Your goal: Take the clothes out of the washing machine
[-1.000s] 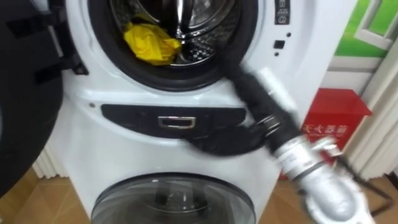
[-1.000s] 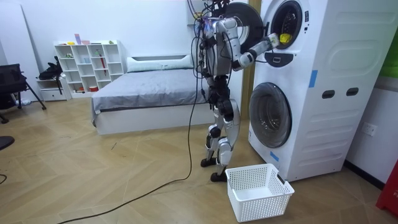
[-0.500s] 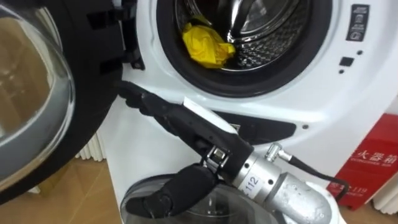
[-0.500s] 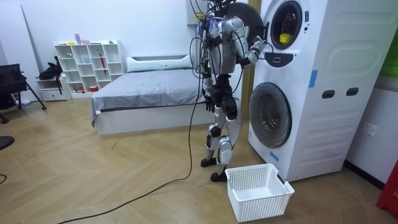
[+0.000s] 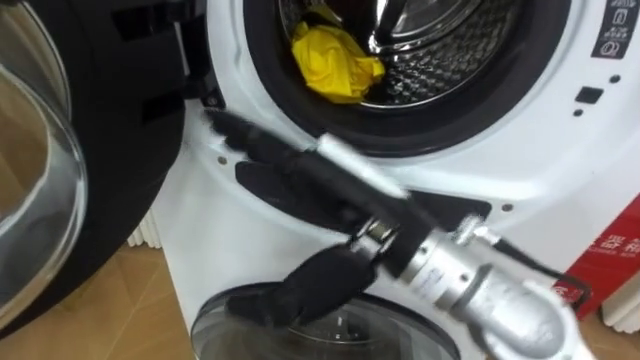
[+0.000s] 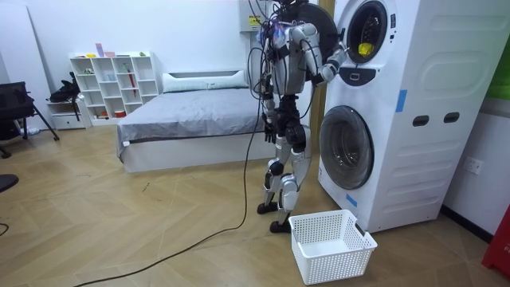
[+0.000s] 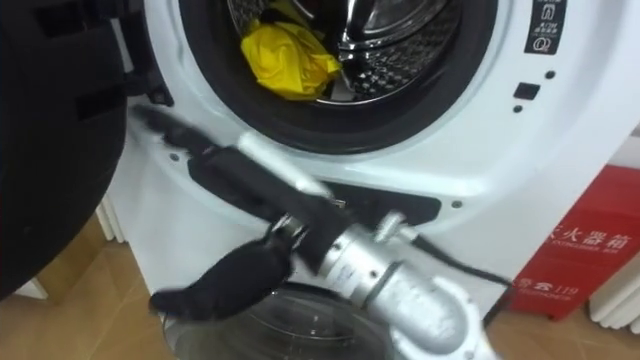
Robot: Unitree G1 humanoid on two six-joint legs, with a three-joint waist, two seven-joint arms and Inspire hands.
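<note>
A crumpled yellow cloth (image 5: 330, 62) lies in the drum of the upper washing machine (image 5: 450, 165), at the drum's left; the cloth (image 7: 285, 55) shows in the right eye view too. The round door (image 5: 60, 150) hangs open on the left. My right hand (image 5: 315, 185) reaches in from the lower right and stretches across the white front panel just below the drum's rim. Its fingers are straight and point up-left, the thumb hangs down, and it holds nothing. In the room view I stand facing the stacked machines (image 6: 398, 112) with that right hand (image 6: 339, 60) raised at the upper opening.
A second washer with a closed glass door (image 5: 300, 325) sits under the upper one. A red box (image 7: 590, 250) stands to the right of the machines. A white laundry basket (image 6: 331, 243) rests on the wooden floor by my feet. A bed (image 6: 191, 119) is behind me.
My right hand has swung from the right of the drum to below its lower left rim, then lifted slightly toward it. The head camera shifted. The yellow cloth has not moved.
</note>
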